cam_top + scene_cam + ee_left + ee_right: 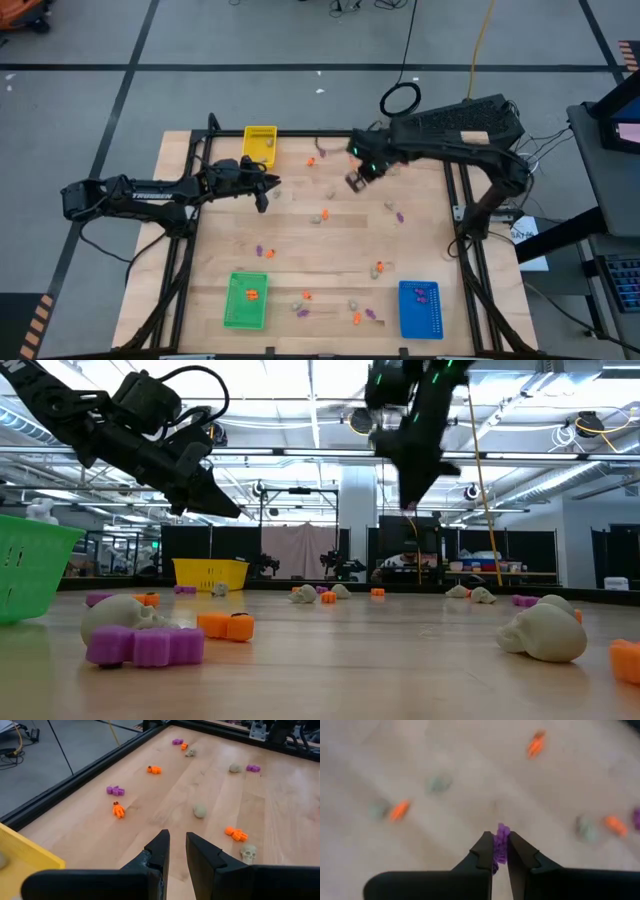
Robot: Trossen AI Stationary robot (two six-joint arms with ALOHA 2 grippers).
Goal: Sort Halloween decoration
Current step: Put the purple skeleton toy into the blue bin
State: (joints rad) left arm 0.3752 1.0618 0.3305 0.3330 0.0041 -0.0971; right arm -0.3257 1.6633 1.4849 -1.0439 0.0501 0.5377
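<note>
**Right gripper pinches a purple trinket above the table**

The right gripper (501, 851) hangs above the wooden table (330, 250), its two dark fingers pressed onto a small purple trinket (501, 840). The piece sits upright between the fingertips, its top poking just past them and its lower end tucked down into the gap. Nothing else touches it.

The trinket looks like a light, stiff plastic moulding, far smaller than the fingers themselves. It probably weighs almost nothing and will not bend, but a piece so small and smooth could twist or slip out of a shallow pinch. The hold is at its narrow middle, which seems the sensible place; a grip nearer one end would likely let it pivot.

The left gripper (177, 851) waits over the table near the yellow tray (260, 146). Its fingers stand slightly apart with nothing between them. Ahead of those fingertips lie loose pieces: a beige skull (248, 853) and an orange figure (236, 834) just beyond one tip, a round beige piece (200, 810) straight ahead, and an orange figure (118, 810) with a purple piece (115, 790) farther off to the other side.

More orange, purple and beige trinkets lie scattered across the table. The green tray (246, 300) holds an orange piece and the blue tray (420, 308) a purple one.
</note>
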